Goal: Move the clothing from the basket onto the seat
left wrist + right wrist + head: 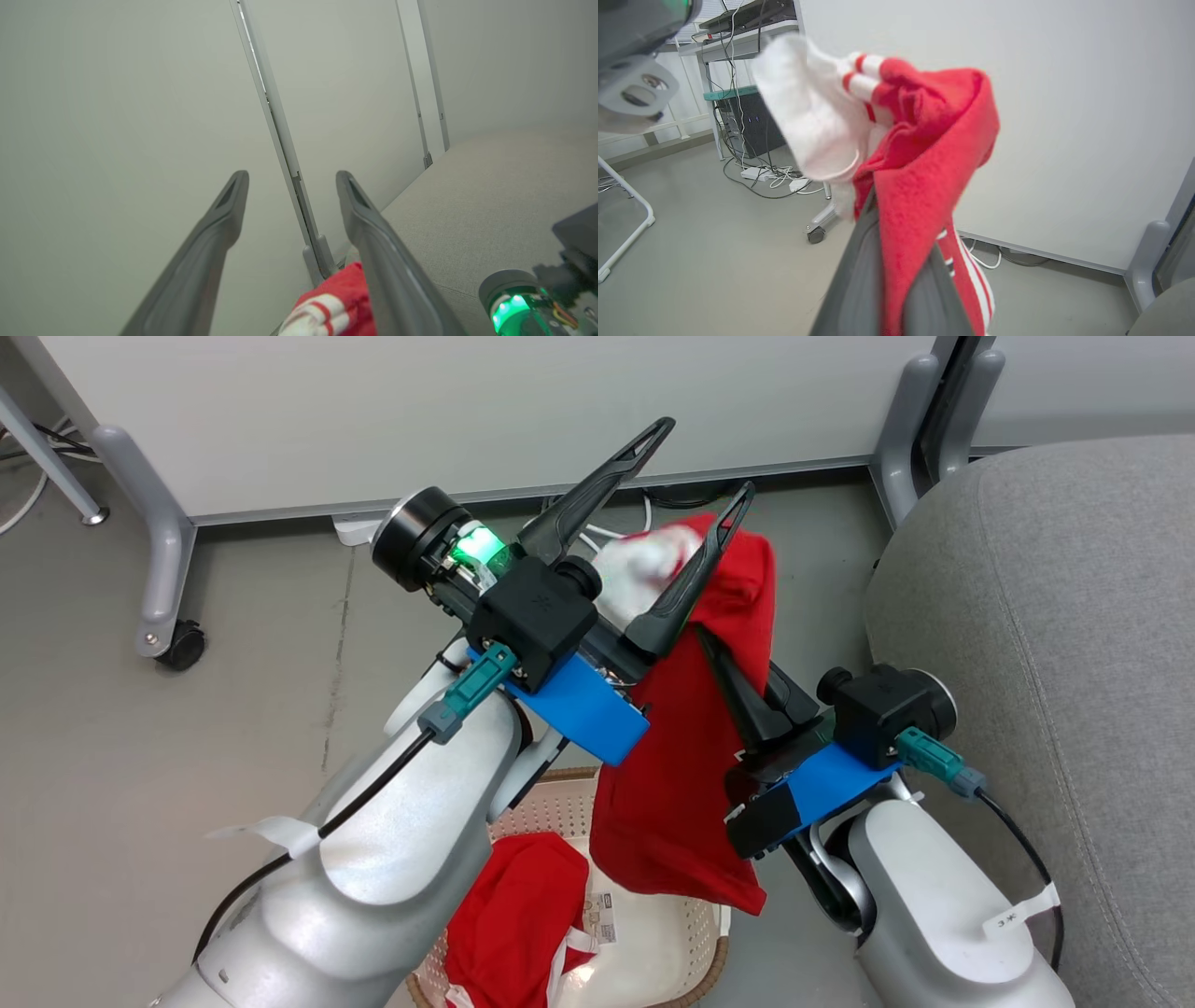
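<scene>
Red clothing (672,775) in right end effector (711,644)

White partition panel (513,411); castored grey leg (154,532); cables (761,182) on floor (187,784)

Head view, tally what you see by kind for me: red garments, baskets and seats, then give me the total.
Red garments: 2, the lifted garment and the lower garment
Basket: 1
Seat: 1
Total: 4
</scene>
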`<state>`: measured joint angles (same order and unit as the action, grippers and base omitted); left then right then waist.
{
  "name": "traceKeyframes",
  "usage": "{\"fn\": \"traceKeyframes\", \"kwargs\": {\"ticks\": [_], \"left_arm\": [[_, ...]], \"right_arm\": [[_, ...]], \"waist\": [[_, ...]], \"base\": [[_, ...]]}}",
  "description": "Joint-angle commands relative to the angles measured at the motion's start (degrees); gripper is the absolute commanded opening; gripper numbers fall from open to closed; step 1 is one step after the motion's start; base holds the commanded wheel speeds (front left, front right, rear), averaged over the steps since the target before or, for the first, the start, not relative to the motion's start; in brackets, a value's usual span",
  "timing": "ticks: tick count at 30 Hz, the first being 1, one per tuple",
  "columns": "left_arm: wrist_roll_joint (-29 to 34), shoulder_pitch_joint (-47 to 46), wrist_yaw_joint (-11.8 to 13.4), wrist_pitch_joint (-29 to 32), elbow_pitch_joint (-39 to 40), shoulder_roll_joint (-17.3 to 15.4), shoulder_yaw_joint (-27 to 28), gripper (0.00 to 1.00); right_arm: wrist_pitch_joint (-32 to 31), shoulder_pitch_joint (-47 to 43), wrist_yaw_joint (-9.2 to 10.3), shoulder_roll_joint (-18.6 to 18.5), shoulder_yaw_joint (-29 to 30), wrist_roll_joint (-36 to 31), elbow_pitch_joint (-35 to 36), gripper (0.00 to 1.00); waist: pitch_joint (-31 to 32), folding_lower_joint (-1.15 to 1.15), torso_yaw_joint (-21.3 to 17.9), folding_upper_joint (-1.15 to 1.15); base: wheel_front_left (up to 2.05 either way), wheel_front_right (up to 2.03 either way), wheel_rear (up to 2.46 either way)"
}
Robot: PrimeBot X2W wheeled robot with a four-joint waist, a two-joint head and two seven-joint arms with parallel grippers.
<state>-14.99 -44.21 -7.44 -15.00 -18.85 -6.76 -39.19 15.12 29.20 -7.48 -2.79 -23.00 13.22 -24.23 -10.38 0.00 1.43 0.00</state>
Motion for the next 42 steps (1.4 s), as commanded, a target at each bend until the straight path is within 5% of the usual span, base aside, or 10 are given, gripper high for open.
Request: {"fn": "traceKeyframes", "kwargs": {"ticks": [1,15,42], "left_arm": [[0.51,0.31,-0.06,-0.28,-0.18,0.02,0.37,1.00],[0.48,0.83,-0.05,-0.28,-0.75,-0.73,-0.62,1.00],[-2.32,0.12,-0.05,-0.22,-2.52,-3.03,-8.25,1.00]], "right_arm": [[0.06,0.26,-0.03,-0.18,0.61,0.07,0.48,0.00],[0.06,-1.21,-0.03,-0.18,4.81,-0.63,1.89,0.00],[0.06,-5.43,-0.03,-0.14,15.92,-4.16,7.32,0.00]], "waist": [[-0.17,0.00,-0.11,0.00],[-1.70,0.00,-2.73,0.00],[-5.52,0.00,-15.31,0.00]], "base": [[0.00,0.00,0.00],[0.00,0.00,0.00],[0.00,0.00,0.00]]}}
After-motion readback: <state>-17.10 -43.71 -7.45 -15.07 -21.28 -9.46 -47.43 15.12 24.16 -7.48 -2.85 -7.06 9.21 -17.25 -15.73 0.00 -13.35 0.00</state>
